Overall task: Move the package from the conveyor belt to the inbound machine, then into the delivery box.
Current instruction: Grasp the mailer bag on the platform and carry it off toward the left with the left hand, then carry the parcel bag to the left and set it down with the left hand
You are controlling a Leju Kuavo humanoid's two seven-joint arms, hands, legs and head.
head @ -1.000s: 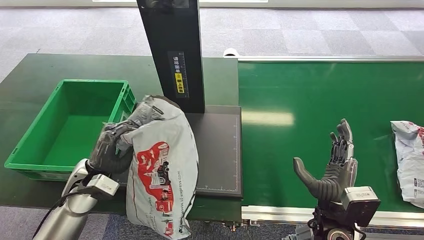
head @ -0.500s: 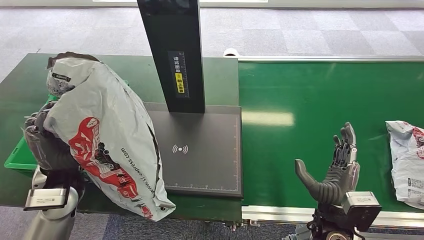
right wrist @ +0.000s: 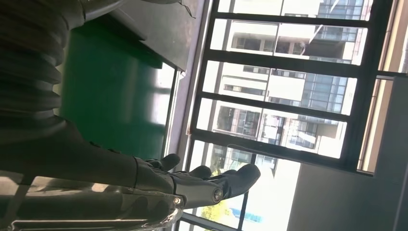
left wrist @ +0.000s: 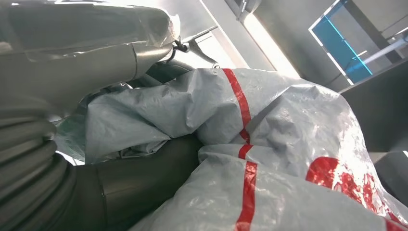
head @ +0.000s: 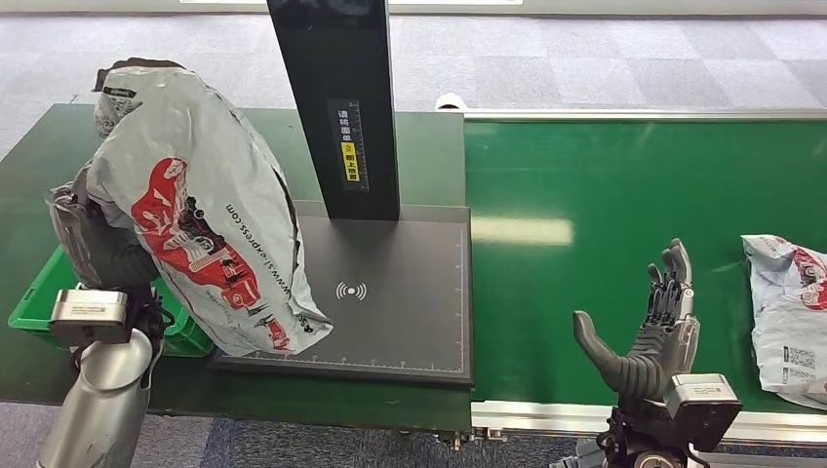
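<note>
Package [head: 200, 210] now hangs lifted in robot's left hand [head: 93, 249], at approx 9 o'clock of the scene, w/ its lower end just over the near-left corner of the scanner pad [head: 390, 292]. Vs 1 s ago it has swung up off the pad and leftward; vs 0.5 s ago it sits a bit higher and more upright. Reads as scan step done, transfer toward the green delivery box [head: 39, 302] under way; box mostly hidden below bag and arm, so drop not yet made.

Near to far: right hand [head: 649, 327] at 5 o'clock, released, fingers spread upward, grasping nothing, over the conveyor belt [head: 605, 175]. Left hand is clenched into the bag's gathered neck; wrist view shows crumpled film bunched around dark fingers [left wrist: 144, 178].

Bag: thin grey poly mailer, glossy, wrinkled, red print, soft bulging oblong; likely to sag and swing. Pad: matte black, flat, rigid. Belt: smooth green, slight sheen. Second mailer [head: 785, 312] at 3 o'clock. Black post [head: 341, 107] at 12 o'clock on the bench [head: 429, 156].
</note>
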